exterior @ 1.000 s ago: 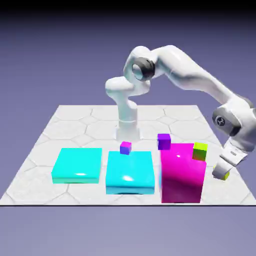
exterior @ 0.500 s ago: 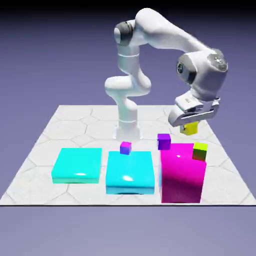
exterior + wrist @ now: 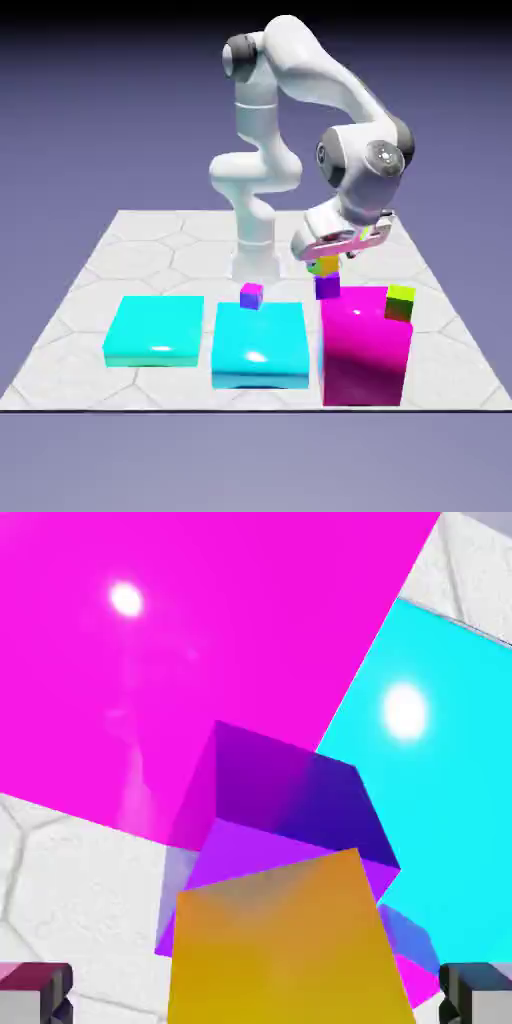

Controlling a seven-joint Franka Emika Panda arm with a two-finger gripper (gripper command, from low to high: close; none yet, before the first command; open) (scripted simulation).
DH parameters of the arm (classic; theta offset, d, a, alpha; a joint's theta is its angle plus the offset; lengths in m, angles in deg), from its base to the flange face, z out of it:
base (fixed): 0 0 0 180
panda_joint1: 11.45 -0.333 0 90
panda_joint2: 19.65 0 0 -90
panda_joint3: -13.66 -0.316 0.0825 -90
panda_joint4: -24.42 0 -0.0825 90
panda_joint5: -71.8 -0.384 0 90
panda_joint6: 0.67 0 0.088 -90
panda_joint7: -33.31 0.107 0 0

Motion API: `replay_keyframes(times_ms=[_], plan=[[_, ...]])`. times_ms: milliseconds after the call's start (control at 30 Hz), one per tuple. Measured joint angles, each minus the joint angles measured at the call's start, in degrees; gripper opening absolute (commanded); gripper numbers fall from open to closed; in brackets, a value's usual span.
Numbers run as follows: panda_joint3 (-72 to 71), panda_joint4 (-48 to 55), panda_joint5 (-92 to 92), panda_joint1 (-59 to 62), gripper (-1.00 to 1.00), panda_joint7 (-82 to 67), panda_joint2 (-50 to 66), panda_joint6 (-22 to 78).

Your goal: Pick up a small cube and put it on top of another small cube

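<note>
You see even, bright rendered light from above: white glare spots on the glossy big magenta block (image 3: 150, 632) and cyan slab (image 3: 440, 732). Edges are sharp, without blur.

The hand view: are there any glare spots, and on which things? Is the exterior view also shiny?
Hand view: white glare spots on the big pink block and the turquoise slab, none on the yellow cube. Exterior view: soft highlights on both turquoise slabs.

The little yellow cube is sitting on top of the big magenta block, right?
Not quite. In the exterior view the little yellow cube sits on the small violet-purple cube, which stands on the big magenta block.
</note>
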Motion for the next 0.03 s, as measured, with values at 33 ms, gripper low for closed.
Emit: replay_keyframes(times_ms=[33], plan=[[-0.03, 2.07, 0.02, -0.04, 1.0, 0.03, 0.23, 1.86]])
